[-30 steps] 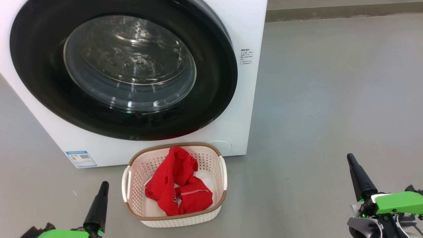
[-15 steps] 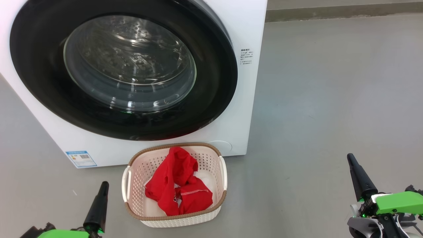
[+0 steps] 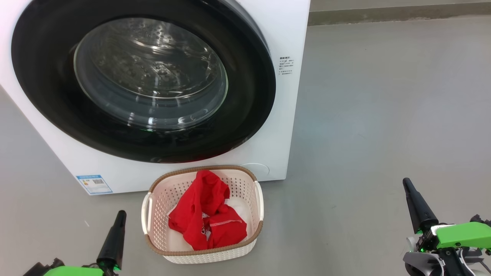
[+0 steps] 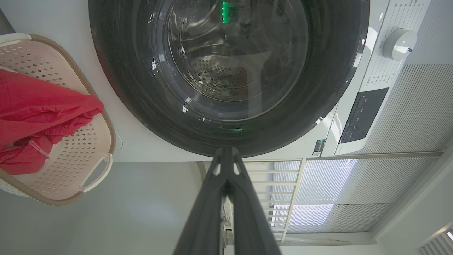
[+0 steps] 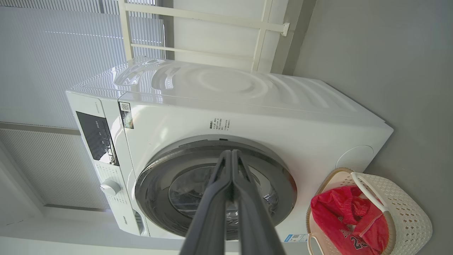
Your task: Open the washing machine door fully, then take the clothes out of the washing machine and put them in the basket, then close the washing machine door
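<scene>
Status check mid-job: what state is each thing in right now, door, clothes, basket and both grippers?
washing machine door: closed against the washing machine.
clothes: heaped inside the basket.
basket: upright on the floor, before the machine.
left gripper: shut, empty.
right gripper: shut, empty.

Bright even light, soft shadows, glare on washing machine door (image 3: 149, 73), sharp focus

Our right hand (image 5: 231, 152), its two dark fingers pressed together, points at the white washing machine (image 5: 219, 106), whose round door (image 5: 155, 184) sits closed. Just beside the machine, the cream basket (image 5: 407, 212) holds the red clothes (image 5: 339, 219) on the grey floor (image 5: 389, 53).
</scene>
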`<state>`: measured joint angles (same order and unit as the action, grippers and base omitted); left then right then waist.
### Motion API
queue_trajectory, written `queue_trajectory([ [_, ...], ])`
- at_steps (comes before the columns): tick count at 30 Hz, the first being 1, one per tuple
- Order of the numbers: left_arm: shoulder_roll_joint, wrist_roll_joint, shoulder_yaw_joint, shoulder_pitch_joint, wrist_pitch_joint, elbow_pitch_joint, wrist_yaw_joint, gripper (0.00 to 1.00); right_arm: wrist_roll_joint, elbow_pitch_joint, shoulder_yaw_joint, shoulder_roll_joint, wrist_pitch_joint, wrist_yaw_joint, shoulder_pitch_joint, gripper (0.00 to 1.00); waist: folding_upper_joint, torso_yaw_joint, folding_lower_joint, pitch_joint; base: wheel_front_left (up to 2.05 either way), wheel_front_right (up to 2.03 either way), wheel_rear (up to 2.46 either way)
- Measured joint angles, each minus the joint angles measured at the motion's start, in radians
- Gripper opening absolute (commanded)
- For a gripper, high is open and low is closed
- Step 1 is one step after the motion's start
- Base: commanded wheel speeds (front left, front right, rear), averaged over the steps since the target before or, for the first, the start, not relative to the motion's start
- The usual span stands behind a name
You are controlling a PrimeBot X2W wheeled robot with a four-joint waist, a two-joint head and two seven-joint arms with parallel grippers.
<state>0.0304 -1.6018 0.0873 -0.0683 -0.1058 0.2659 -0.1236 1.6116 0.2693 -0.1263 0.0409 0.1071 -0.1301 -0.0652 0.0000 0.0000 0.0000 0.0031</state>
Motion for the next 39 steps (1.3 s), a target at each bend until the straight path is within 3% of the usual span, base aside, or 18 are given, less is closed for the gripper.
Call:
queue_trajectory([
  [39, 0.001, 0.0, 0.0, 0.0, 0.0, 0.0, 0.0, 0.0, 0.0, 0.0, -0.001, -0.002, 0.0, 0.0, 0.0, 0.0, 0.0, 0.0, 0.0, 0.0, 0.0, 0.0, 0.0],
])
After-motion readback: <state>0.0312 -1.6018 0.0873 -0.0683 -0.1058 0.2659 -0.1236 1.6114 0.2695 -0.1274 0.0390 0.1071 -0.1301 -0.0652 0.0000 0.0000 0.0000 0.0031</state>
